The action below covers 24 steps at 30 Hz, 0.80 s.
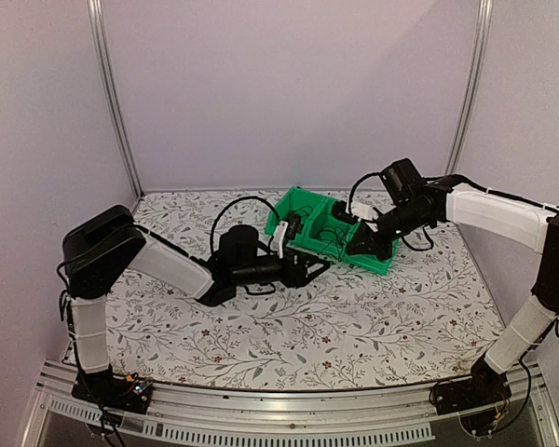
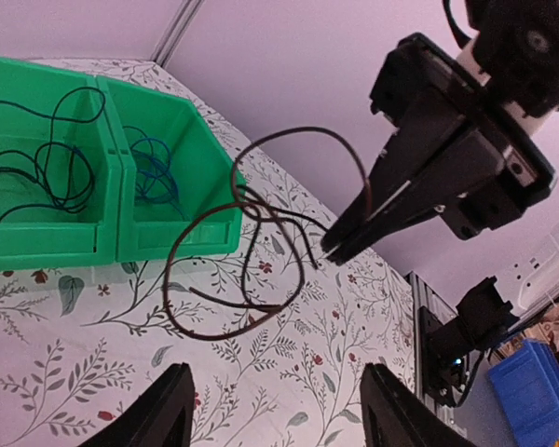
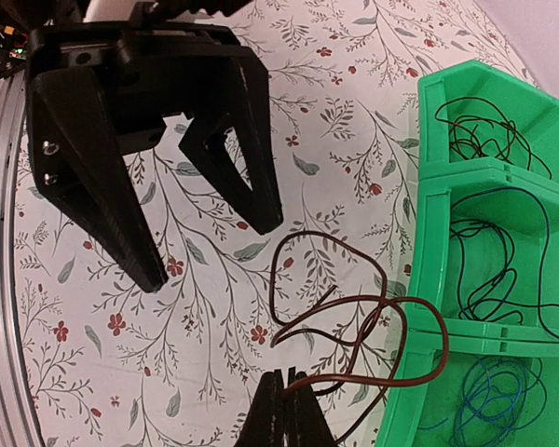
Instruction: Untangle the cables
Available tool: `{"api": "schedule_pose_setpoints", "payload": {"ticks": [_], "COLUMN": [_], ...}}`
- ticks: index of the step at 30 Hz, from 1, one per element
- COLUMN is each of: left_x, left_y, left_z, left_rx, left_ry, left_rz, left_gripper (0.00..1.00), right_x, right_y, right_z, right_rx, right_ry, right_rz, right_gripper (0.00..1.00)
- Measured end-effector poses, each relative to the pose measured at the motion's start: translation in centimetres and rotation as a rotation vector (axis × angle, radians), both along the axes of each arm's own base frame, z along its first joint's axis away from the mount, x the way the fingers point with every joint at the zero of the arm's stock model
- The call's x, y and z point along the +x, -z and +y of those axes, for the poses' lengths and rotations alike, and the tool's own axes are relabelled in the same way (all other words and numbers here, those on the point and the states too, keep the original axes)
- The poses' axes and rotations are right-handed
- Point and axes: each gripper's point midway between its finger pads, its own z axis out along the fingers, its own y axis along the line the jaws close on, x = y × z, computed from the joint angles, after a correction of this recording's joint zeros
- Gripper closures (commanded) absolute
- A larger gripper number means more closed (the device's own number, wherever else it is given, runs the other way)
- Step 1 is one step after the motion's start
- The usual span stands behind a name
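The left arm rises from its base, bends at a high elbow and then stretches low and almost flat toward the green bin [image 1: 307, 200]. Its wrist ends just beside the left near corner of the bin. The left gripper [image 3: 212, 251] stands wide, with both black fingers [image 3: 107, 200] spread well apart and nothing between them. It points at the brown cable [image 2: 298, 131] from the side away from the bin.

The right arm goes up from its base, folds, and reaches with its white forearm across to the right end of the bin, the wrist tipped down. The right gripper [image 2: 328, 253] is closed to a narrow point and pinches the brown cable at one spot, close to the near wall of the bin. The cable hangs from this pinch in a few loose loops over the flowered table [image 2: 74, 372], just outside the bin. In the right wrist view one loop crosses in front of the bin wall, and I cannot tell if it touches it.

Inside the bin, a black cable [image 2: 51, 149] lies curled in one compartment. A blue cable [image 2: 154, 172] lies in the end compartment, the one nearest to the brown loops.
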Motion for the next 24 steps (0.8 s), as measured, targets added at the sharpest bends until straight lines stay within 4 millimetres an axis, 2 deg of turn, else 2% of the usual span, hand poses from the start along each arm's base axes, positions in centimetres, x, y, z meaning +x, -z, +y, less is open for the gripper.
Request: {"api": "schedule_pose_setpoints", "payload": {"ticks": [6,9,13,14,21,24], "left_x": [1.9,2.3,2.7,2.7,2.8,2.8], "left_y": [2.5,2.6,1.6,1.4,0.8,0.9], "left_z": [0.8,0.8,0.2,0.1,-0.8,-0.7], "left_rx": [-0.108,-0.159,-0.227,-0.24,-0.289,-0.301], "left_ry": [0.001,0.016,0.052,0.059,0.107,0.111], "left_rz": [0.215,0.285,0.326,0.334,0.377,0.392], "left_gripper": [0.39,0.41,0.47,0.51,0.99,1.0], "right_x": [-0.4,-0.6,-0.8,-0.8,-1.1,-0.9], "right_y": [0.1,0.2,0.3,0.3,0.4,0.4], "right_z": [0.4,0.7,0.9,1.0,1.3,1.2], "right_rx": [-0.009,-0.018,-0.03,-0.033,-0.047,-0.055], "right_ry": [-0.013,-0.018,-0.023,-0.024,-0.034,-0.027], "right_rz": [-0.005,-0.011,-0.019,-0.021,-0.032,-0.039], "right_gripper": [1.0,1.0,1.0,1.0,1.0,1.0]}}
